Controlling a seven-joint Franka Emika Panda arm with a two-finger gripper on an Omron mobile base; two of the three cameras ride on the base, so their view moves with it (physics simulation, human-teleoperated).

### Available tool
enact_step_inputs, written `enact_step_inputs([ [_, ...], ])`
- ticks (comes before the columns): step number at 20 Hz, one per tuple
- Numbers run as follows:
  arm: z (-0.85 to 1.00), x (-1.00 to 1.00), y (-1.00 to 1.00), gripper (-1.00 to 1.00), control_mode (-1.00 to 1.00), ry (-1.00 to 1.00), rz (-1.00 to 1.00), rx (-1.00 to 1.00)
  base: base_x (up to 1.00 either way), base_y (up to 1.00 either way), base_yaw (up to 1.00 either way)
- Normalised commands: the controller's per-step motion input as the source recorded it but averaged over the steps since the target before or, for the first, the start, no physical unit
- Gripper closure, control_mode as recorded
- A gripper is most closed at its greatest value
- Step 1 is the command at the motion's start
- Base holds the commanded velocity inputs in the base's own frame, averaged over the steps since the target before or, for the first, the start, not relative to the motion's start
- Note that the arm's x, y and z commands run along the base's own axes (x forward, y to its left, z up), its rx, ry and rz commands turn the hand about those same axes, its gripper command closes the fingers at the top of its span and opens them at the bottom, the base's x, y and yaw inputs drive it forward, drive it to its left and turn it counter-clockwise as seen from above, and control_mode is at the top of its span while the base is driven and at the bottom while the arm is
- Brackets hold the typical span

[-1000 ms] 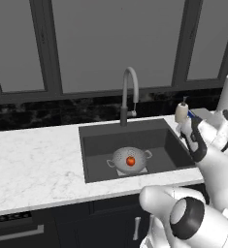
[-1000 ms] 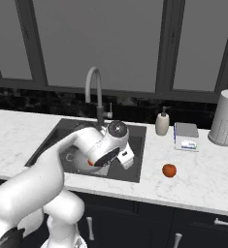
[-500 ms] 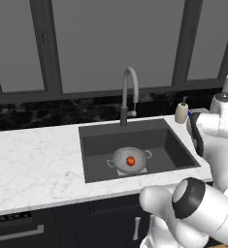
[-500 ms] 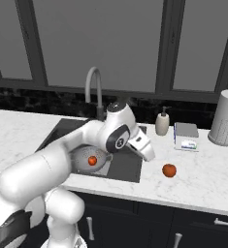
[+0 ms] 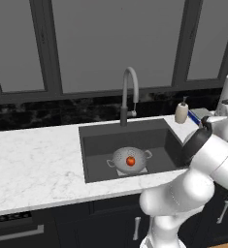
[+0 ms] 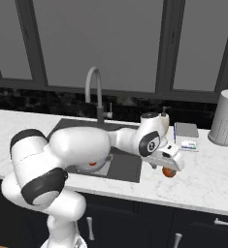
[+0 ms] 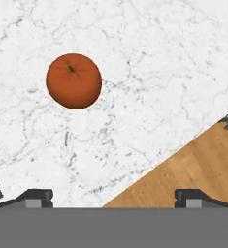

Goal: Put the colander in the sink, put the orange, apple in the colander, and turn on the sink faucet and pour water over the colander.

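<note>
Fruit awaits on the marble counter (image 7: 149,72): we see the orange (image 7: 73,81) at ten o'clock in the hand view, off-centre from our gripper (image 7: 113,196), whose fingers stand spread wide and empty above it. The colander (image 5: 129,160) already sits in the sink (image 5: 98,147), one red fruit (image 5: 130,161) inside. We judge a descent from here could clip the orange and roll it toward the nearby counter edge.

You see the orange (image 6: 169,173) near the worktop's (image 6: 207,169) front edge half hidden behind the hand (image 6: 168,162).
</note>
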Motion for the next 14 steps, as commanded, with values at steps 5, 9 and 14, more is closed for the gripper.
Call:
enact_step_inputs([
  [5, -0.19, 0.18, -0.12, -1.0, -1.0, 0.08, 0.03, 0.15, 0.0, 0.0, 0.0],
  [9, -0.07, 0.36, 0.0, -1.0, -1.0, 0.0, 0.0, 0.0, 0.0, 0.0, 0.0],
  [14, -0.4, 0.31, 0.01, -1.0, -1.0, 0.0, 0.0, 0.0, 0.0, 0.0, 0.0],
])
